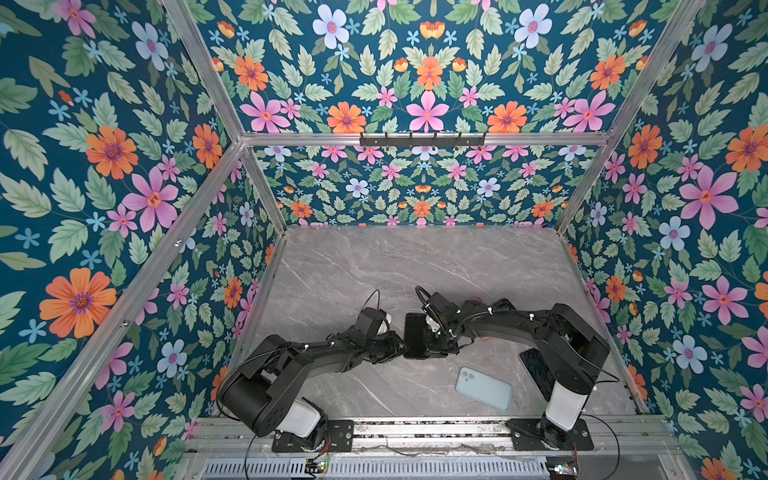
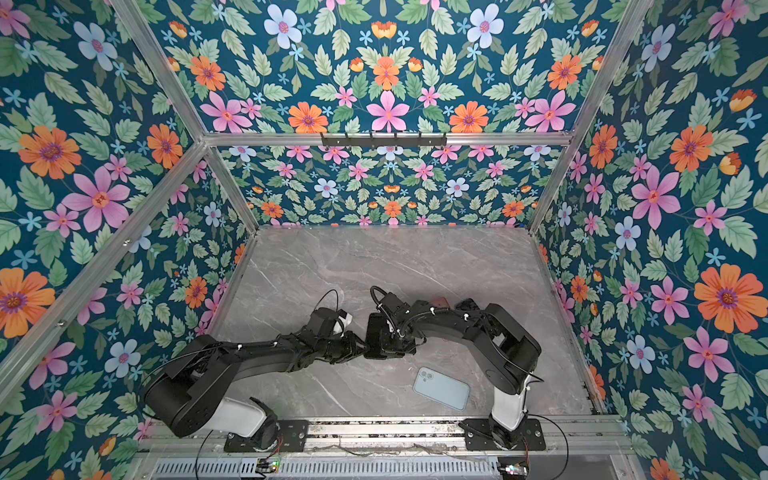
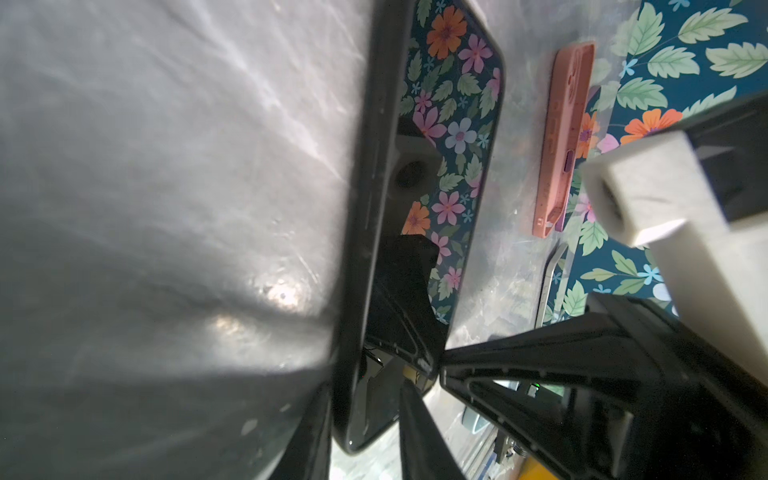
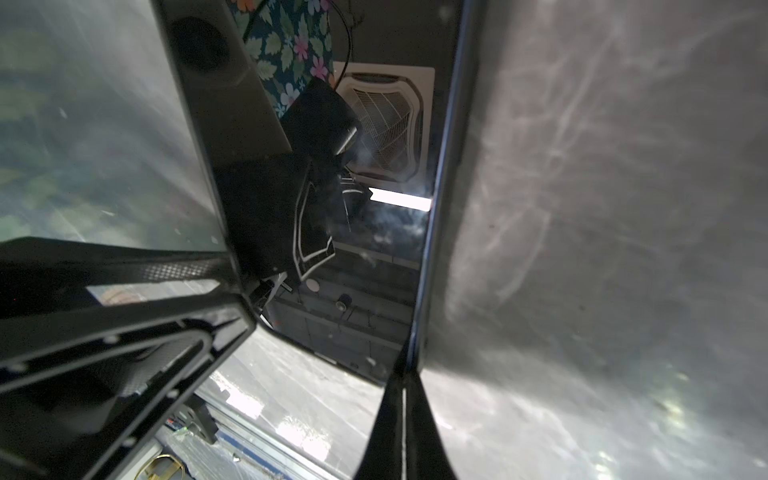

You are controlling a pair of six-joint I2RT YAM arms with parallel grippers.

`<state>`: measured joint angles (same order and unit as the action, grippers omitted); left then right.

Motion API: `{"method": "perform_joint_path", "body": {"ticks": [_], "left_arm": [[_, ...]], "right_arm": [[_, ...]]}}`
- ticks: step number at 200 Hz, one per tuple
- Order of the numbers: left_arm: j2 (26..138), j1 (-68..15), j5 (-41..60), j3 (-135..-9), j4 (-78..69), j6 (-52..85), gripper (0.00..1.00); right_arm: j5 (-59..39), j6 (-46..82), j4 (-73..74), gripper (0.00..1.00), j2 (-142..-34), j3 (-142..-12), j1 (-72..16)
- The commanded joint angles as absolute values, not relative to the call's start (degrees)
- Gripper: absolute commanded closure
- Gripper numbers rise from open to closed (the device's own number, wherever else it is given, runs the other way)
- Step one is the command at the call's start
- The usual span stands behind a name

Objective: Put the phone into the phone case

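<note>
L end effector [image 3: 384,374], R end effector [image 4: 328,345] touch phone [image 1: 415,328].

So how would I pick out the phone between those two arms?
On the grey marble table, the left gripper and right gripper meet. The black phone lies flat between them, unlike the pale blue one lying alone nearer the front edge.

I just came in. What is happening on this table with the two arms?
Both arms meet at the middle of the table. The left gripper and the right gripper are each at the edge of the same black phone, one from each side. I cannot tell whether it sits fully in a case. A light blue case and a pink case lie apart, untouched.
</note>
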<state>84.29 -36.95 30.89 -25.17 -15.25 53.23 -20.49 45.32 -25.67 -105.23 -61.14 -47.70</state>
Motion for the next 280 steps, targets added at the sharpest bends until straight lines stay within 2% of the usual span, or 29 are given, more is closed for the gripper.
{"method": "perform_joint_path", "body": {"ticks": [1, 22, 44, 66, 87, 132, 219, 243, 280], "left_arm": [[84.7, -37.47, 33.11, -24.88, -14.94, 53.4, 0.7], [84.27, -37.48, 33.04, -24.79, -14.75, 53.36, 0.71], [81.83, -37.36, 31.75, -25.11, -11.18, 52.72, 0.7], [79.03, -36.94, 28.98, -27.2, -3.27, 50.62, 0.67], [78.45, -36.94, 26.53, -30.14, 3.81, 48.66, 0.63], [80.63, -37.03, 26.65, -31.81, 5.72, 48.49, 0.54], [87.47, -38.16, 29.53, -32.78, -1.26, 49.42, 0.51], [89.56, -38.84, 29.83, -32.52, -2.74, 49.79, 0.57], [91.12, -39.03, 30.6, -31.88, -6.09, 50.9, 0.73]], "right_arm": [[-24.21, 45.97, -18.55, 0.94, -108.39, -60.42, -48.53], [-23.6, 45.43, -20.52, 0.94, -107.51, -61.1, -48.55], [-17.56, 43.81, -27.37, 0.93, -102.29, -61.78, -48.44], [-14.92, 43.77, -29.8, 0.84, -98.55, -61.05, -47.88], [-14.77, 44.29, -29.62, 0.8, -97.85, -60.95, -47.62], [-16.09, 44.53, -27.17, 0.67, -99.75, -61.26, -46.64], [-19.95, 44.3, -22.56, 0.65, -105.98, -62.91, -46.14], [-20.63, 44.56, -21.65, 0.68, -106.91, -62.76, -46.12], [-22.33, 44.82, -19.85, 0.79, -108.68, -63.19, -46.2]]}}
